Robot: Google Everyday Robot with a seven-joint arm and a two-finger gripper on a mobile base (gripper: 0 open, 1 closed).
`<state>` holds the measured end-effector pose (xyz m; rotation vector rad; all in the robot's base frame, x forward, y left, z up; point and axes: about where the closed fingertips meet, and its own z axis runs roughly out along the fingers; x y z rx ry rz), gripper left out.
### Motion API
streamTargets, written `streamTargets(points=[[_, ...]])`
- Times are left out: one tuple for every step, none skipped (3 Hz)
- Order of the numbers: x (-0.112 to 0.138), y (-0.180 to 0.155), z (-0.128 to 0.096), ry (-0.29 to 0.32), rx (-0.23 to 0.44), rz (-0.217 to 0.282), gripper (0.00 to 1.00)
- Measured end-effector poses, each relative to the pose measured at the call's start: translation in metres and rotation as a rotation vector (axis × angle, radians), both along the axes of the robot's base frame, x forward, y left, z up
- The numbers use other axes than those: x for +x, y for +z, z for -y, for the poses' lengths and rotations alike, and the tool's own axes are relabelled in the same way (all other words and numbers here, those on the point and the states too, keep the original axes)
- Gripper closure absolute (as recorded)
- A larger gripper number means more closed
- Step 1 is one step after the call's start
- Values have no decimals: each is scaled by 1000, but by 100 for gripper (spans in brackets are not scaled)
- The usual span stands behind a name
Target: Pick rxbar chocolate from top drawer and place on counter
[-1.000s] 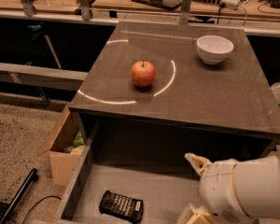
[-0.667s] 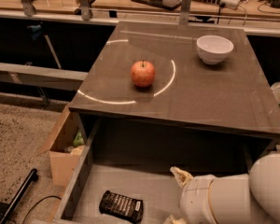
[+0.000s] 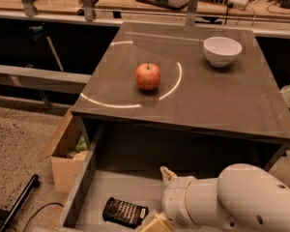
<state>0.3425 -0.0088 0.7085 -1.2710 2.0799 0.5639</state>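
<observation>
Bottom centre: the white arm ends in the gripper (image 3: pixel 159 199), low inside the open drawer (image 3: pixel 82 180). Its two pale fingers (image 3: pixel 166 173) are spread wide and hold nothing. Just left of it, the black snack bar (image 3: pixel 124 210) lies flat on the drawer floor. Left: a cardboard box (image 3: pixel 63 151). Above: the counter (image 3: pixel 222 100), with a red apple (image 3: pixel 148 76) inside a white arc. Upper right: a white bowl (image 3: pixel 222 50).

The hand (image 3: pixel 155 198) hangs in the open top drawer (image 3: pixel 82 181), fingers (image 3: pixel 166 174) spread, just beside the rxbar chocolate (image 3: pixel 125 210) lying flat; a red apple (image 3: pixel 148 76) and white bowl (image 3: pixel 222 50) sit on the counter (image 3: pixel 222 100).
</observation>
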Motion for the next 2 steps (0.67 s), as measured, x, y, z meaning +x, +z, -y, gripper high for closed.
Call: streamTargets(points=[[15, -1, -8, 6, 21, 15, 0], [32, -5, -19, 10, 50, 33, 0]])
